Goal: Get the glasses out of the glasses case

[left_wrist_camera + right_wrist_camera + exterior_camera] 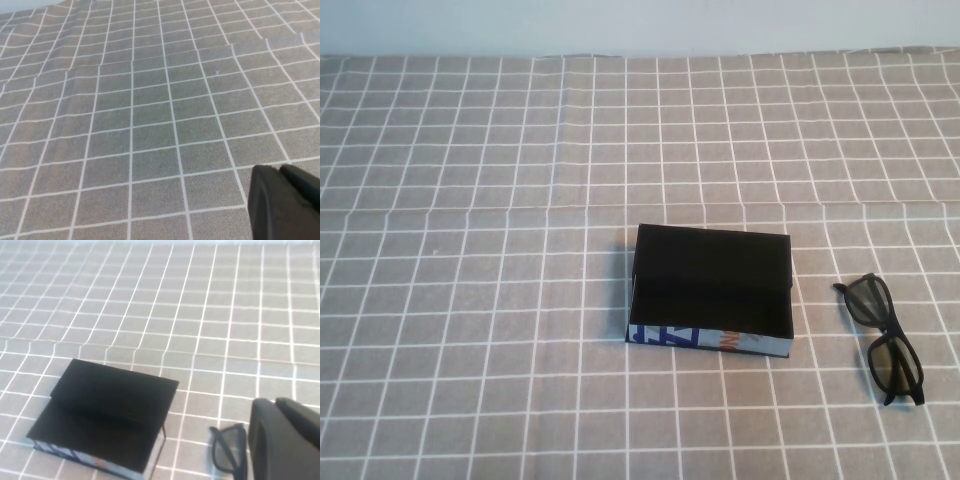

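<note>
The glasses case [712, 290] is a black box with a black flap lying over its top and a white, blue and orange front edge, in the middle of the table. The black glasses [885, 335] lie folded on the cloth to the case's right, outside it. Neither gripper shows in the high view. In the right wrist view my right gripper [274, 402] is shut and empty, above the glasses [227, 450] and to the right of the case [105, 410]. In the left wrist view my left gripper [279, 170] is shut and empty over bare cloth.
A grey tablecloth with a white grid [470, 330] covers the whole table, with a fold line running across it behind the case. A pale wall [640, 25] borders the far edge.
</note>
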Motion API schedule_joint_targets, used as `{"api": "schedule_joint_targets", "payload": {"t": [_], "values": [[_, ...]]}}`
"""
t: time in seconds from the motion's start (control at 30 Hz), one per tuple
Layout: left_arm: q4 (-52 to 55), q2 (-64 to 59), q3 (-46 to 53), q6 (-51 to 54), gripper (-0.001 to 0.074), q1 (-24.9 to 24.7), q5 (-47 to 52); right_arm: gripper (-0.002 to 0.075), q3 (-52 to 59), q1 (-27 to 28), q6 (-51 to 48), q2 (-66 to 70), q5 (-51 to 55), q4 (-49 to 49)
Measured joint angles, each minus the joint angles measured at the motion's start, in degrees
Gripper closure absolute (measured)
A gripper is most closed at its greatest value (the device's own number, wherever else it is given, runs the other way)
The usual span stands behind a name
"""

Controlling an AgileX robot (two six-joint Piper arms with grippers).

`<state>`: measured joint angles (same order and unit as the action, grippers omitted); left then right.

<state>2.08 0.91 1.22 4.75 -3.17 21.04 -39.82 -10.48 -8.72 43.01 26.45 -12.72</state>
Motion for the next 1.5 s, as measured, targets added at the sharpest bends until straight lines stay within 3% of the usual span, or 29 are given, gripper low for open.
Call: {"api": "schedule_joint_targets", "payload": {"t": [0.17, 0.4, 0.8, 1.0, 1.3, 1.5], "values": [[0.0, 0.0, 0.0, 0.0, 0.0740, 0.0, 0.0, 0.0742, 9.7, 0.0, 0.3, -12.0, -3.1, 0.7], [0.0, 0.0, 0.0, 0.0, 0.0739, 0.0, 0.0, 0.0742, 25.5, 0.0, 0.3, -26.8, -21.5, 3.1], [0.0, 0.0, 0.0, 0.0, 0.0739, 0.0, 0.0, 0.0742, 40.4, 0.1, 0.3, -33.1, -26.9, 0.5], [0.0, 0.0, 0.0, 0.0, 0.0739, 0.0, 0.0, 0.0742, 41.4, 1.5, 0.4, -33.2, -25.8, -0.2], [0.0, 0.0, 0.0, 0.0, 0.0739, 0.0, 0.0, 0.0742, 41.4, 10.9, 1.4, -42.2, -17.8, 3.0], [0.0, 0.0, 0.0, 0.0, 0.0739, 0.0, 0.0, 0.0742, 41.4, 9.3, 5.9, -43.5, -10.6, 3.6]]}}
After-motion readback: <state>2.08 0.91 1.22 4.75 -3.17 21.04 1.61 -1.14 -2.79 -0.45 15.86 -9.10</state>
